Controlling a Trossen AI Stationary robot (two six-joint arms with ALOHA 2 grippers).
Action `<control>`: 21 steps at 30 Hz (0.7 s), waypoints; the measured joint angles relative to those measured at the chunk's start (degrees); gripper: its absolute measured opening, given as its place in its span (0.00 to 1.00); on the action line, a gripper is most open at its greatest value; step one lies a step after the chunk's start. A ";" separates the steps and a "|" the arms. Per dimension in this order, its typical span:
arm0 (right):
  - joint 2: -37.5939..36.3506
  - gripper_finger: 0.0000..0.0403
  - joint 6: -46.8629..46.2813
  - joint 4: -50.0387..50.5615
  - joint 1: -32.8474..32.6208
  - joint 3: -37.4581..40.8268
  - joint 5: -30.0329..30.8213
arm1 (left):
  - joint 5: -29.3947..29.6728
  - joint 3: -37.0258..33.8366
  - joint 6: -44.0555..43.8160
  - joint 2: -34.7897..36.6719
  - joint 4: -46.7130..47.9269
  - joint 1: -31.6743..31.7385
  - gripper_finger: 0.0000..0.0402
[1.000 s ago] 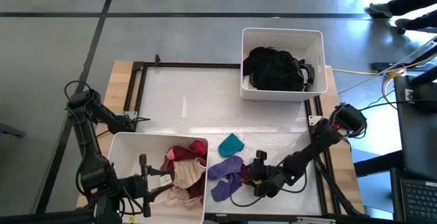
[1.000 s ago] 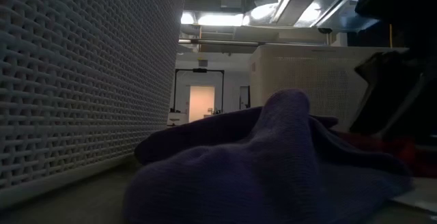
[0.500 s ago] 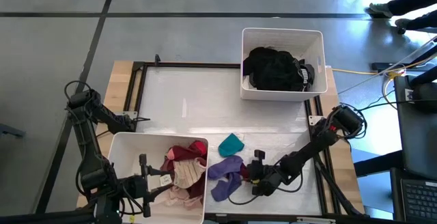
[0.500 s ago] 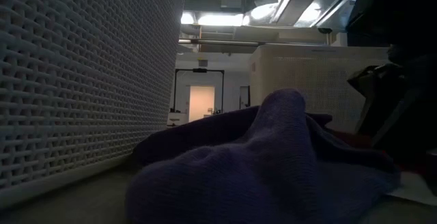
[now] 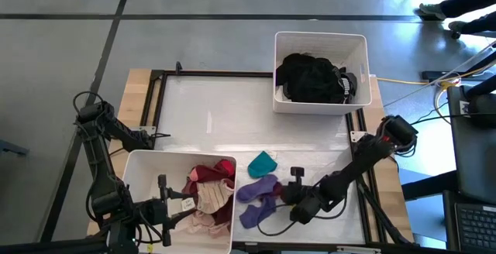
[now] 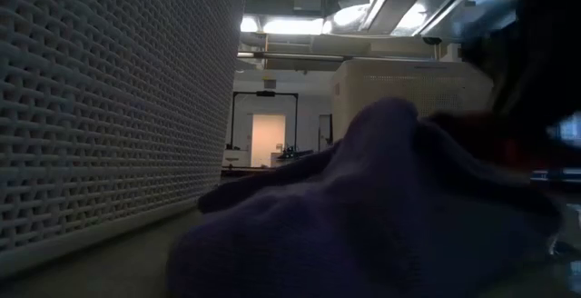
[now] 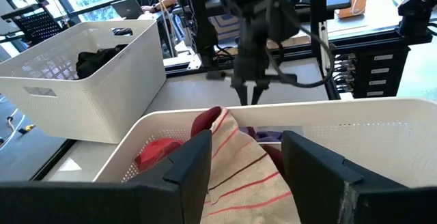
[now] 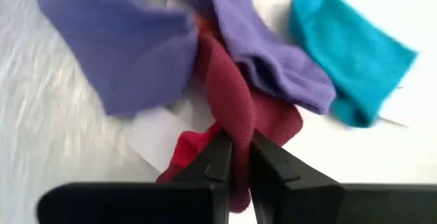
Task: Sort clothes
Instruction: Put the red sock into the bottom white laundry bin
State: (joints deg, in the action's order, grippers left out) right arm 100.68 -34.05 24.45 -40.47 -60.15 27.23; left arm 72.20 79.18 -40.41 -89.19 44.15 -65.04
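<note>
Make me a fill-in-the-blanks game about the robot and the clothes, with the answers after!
1. The right gripper is pinching a ___ piece of cloth.
2. The teal sock lies on the table, not in a ___.
3. The bin at the far right holds ___ clothes.
4. The left gripper is over the bin with the ___ cloth.

Answers: maroon; bin; black; striped

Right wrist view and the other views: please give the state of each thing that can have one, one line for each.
right hand: shut on the maroon garment
maroon garment: pinched, partly under the purple garment
purple garment: loose on the table
teal garment: loose on the table, apart from the hand
left hand: open, over the near bin
near bin: holds red and pink clothes
far bin: holds black clothes
</note>
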 joint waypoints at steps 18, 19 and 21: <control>-0.45 0.08 9.37 29.34 -0.02 -30.59 6.93 | 0.00 0.00 -0.10 0.00 0.10 0.00 0.42; -0.45 0.08 10.61 29.17 -0.02 -31.75 7.85 | 0.00 0.00 -0.10 0.00 0.10 0.00 0.42; -0.45 0.08 13.20 28.63 -0.02 -34.05 9.52 | 0.00 0.00 -0.12 0.00 0.08 0.00 0.42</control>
State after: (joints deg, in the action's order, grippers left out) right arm 100.22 -20.85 53.08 -40.49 -94.20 36.75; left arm 72.20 79.18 -40.53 -89.19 44.23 -65.04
